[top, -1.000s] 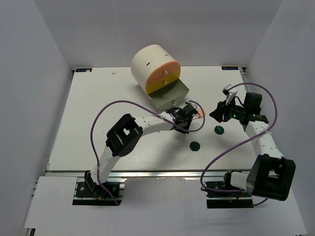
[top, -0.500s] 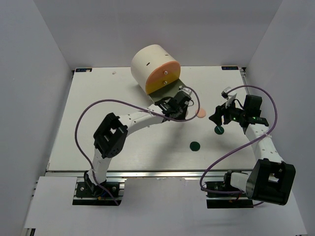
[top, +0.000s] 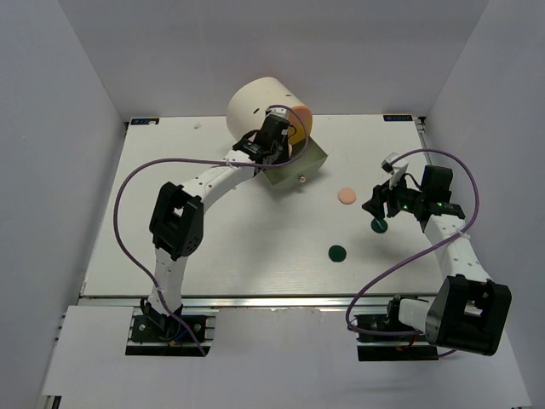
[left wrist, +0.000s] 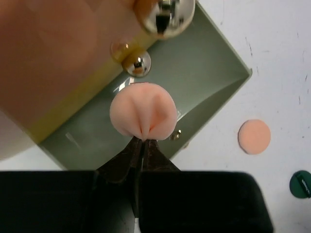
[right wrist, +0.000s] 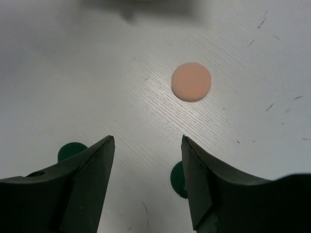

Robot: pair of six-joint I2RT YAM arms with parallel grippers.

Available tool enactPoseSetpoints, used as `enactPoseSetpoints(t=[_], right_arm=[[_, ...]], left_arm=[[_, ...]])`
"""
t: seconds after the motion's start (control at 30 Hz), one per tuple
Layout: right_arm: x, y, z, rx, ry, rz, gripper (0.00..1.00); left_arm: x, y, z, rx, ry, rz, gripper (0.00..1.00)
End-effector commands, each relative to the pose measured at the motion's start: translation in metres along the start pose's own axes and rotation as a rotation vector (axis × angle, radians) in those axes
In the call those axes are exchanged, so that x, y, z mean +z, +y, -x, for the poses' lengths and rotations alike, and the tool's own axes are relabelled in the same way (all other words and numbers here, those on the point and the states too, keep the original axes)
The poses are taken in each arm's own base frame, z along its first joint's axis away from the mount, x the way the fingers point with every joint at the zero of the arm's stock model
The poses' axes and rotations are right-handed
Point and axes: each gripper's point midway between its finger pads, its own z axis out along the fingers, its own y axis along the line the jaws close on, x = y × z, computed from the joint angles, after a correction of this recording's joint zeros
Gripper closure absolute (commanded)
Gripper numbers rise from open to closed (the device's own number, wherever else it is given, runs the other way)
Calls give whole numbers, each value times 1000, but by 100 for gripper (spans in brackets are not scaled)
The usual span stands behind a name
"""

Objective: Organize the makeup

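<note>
**One disc over the drawer, three more on the table**

The left gripper (left wrist: pixel 144 141) is out at the far side. Its jaws are clamped tight on the edge of the held peach-pink disc (left wrist: pixel 142 115), which buckles in the pinch. It hangs right above the open drawer (left wrist: pixel 214 73) of the cream cylinder (top: pixel 255 106) and is not yet released. What shows of the drawer floor is bare; the patch under the disc is hidden.

Over on the right, the right gripper (right wrist: pixel 147 141) hovers low above the table (top: pixel 187 221). Its jaws are spread wide and hold nothing. The right-hand green disc (top: pixel 379 225) lies just beside it.

Now the count.
- **Peach-pink discs:** two. One is in the left jaws. The loose peach-pink disc (top: pixel 346 196) lies flat to the right of the drawer, well clear of it.
- **Dark green discs:** two. One is the right-hand green disc. The near green disc (top: pixel 338 253) sits closer to the arm bases and a little to the left.
- **Drawers pulled out:** one.
- **Palettes, pads, cards:** none show in any view.

My read is that this is early going. Nothing is visibly stowed, and the first piece looks about to go in. The other three discs lie apart on the open table, waiting to be collected.
</note>
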Motion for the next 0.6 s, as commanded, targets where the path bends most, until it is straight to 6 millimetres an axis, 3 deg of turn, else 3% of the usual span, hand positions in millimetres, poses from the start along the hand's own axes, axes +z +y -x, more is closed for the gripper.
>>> enactPoseSetpoints(t=[0.0, 0.1, 0.13, 0.23, 0.57], right_arm=[[-3, 5, -1, -19, -7, 14, 37], [-3, 6, -3, -17, -4, 14, 35], [-3, 6, -4, -17, -3, 13, 34], [-3, 5, -6, -20, 3, 8, 33], [-2, -1, -7, -27, 28, -1, 33]], left_arm=[[3, -5, 16, -8, -31, -1, 100], [6, -4, 19, -14, -41, 0, 77], [6, -3, 19, -16, -42, 1, 62], [5, -3, 22, -17, -48, 3, 42], [-9, -16, 38, -63, -88, -62, 34]])
